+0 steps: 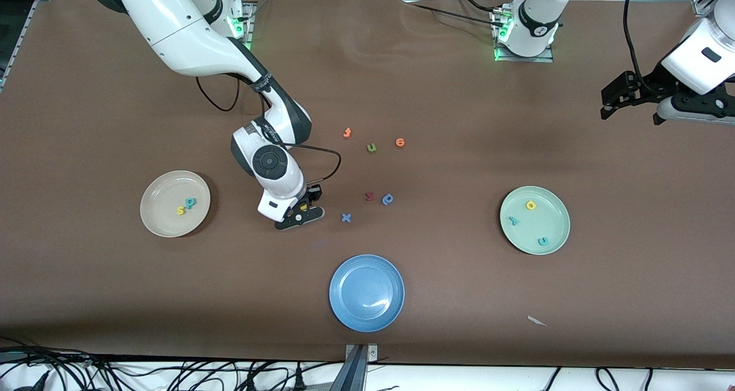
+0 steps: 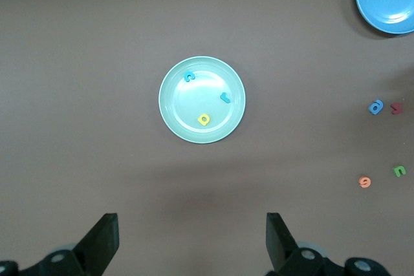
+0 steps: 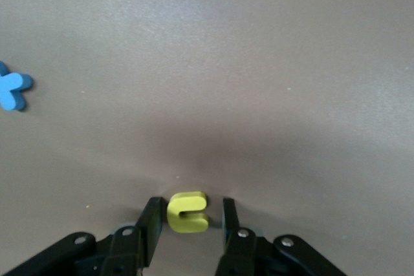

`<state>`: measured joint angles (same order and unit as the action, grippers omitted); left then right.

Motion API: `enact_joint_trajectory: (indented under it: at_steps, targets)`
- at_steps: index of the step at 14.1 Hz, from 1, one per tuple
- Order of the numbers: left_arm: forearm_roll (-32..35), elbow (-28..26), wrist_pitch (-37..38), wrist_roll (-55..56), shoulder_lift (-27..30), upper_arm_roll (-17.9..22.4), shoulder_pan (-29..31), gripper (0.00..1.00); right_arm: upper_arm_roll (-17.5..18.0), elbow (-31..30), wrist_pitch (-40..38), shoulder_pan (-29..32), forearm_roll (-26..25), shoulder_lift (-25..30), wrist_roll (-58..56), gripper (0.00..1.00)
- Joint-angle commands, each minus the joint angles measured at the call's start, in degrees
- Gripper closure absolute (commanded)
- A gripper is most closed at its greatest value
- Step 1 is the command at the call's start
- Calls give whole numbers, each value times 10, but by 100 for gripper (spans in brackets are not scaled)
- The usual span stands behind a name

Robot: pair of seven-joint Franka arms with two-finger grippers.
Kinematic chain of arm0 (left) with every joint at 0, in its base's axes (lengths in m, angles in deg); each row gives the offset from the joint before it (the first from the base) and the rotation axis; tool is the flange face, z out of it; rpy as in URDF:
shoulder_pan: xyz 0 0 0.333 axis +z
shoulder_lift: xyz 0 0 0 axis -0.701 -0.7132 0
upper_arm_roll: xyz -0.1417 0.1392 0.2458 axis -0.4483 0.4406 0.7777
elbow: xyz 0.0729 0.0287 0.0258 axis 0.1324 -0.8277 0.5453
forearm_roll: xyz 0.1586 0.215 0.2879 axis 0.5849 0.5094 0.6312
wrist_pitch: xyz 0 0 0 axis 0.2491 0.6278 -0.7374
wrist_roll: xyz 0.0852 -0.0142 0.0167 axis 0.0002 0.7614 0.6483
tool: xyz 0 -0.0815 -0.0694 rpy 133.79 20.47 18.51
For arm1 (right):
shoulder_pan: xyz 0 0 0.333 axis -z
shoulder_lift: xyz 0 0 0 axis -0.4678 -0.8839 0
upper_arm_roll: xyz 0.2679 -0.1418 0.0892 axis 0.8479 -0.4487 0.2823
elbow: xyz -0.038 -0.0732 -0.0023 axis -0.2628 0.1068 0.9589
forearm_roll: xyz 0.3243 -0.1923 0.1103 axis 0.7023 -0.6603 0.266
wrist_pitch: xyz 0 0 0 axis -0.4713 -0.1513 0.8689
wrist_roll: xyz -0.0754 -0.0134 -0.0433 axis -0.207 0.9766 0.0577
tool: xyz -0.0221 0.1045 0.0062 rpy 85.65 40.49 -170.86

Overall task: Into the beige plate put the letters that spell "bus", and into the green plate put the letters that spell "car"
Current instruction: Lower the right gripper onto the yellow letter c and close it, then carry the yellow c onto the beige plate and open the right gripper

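Note:
My right gripper (image 1: 301, 208) (image 3: 191, 203) is down at the table with its jaws either side of the yellow u (image 1: 304, 206) (image 3: 187, 212). One finger touches the letter and a small gap shows at the other. The beige plate (image 1: 158, 190) holds a yellow s (image 1: 181, 211) and a teal p (image 1: 190, 202). The green plate (image 1: 545, 224) (image 2: 194, 98) holds a yellow a (image 1: 531, 205) (image 2: 204, 119), a teal r (image 1: 514, 220) (image 2: 225, 97) and a teal c (image 1: 542, 241) (image 2: 189, 76). My left gripper (image 1: 611, 101) (image 2: 191, 237) waits open, high over the left arm's end of the table.
A blue plate (image 1: 344, 299) lies nearest the front camera. Loose letters lie mid-table: a blue x (image 1: 345, 217), a red letter (image 1: 370, 196), a dark blue p (image 1: 387, 199), a green u (image 1: 371, 147) and two orange letters (image 1: 347, 132) (image 1: 400, 142). A white scrap (image 1: 537, 321) lies near the table's front edge.

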<state>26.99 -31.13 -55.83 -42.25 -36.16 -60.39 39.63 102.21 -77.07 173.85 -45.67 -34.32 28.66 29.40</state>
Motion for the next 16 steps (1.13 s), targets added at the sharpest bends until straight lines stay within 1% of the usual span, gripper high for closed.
enact_joint_trajectory:
  at_steps: [1,2,4,6,9,10,12,13,15,16]
  targets:
    - [9,18,11,-13,-9,-1,0,0,-1,23,-7,-10,-6,-18,20,64]
    - [9,18,12,-13,-9,-1,0,0,-1,23,-6,-10,-7,-21,23,65]
    - [9,19,15,-12,-9,-1,0,0,-1,23,-4,-11,-11,-23,25,72]
    - [9,19,16,-13,-9,-1,0,0,-1,23,-3,-11,-15,-23,23,86]
    - [9,19,19,-13,-9,-1,1,0,-1,25,-9,-10,-18,-22,21,97]
    - [9,19,20,-13,-9,-1,1,0,-2,38,-17,-10,-18,-17,16,97]
    - [9,19,20,-13,-9,-1,0,0,-2,76,-85,4,-17,-12,0,97]
    - [9,19,20,-12,-9,-1,0,0,-3,77,-100,15,-17,-1,-31,97]
    - [9,19,21,-13,-9,-1,0,0,-8,59,-126,48,-17,27,-100,97]
    - [9,19,20,-13,-9,-1,0,0,-15,31,-122,63,-17,48,-130,97]
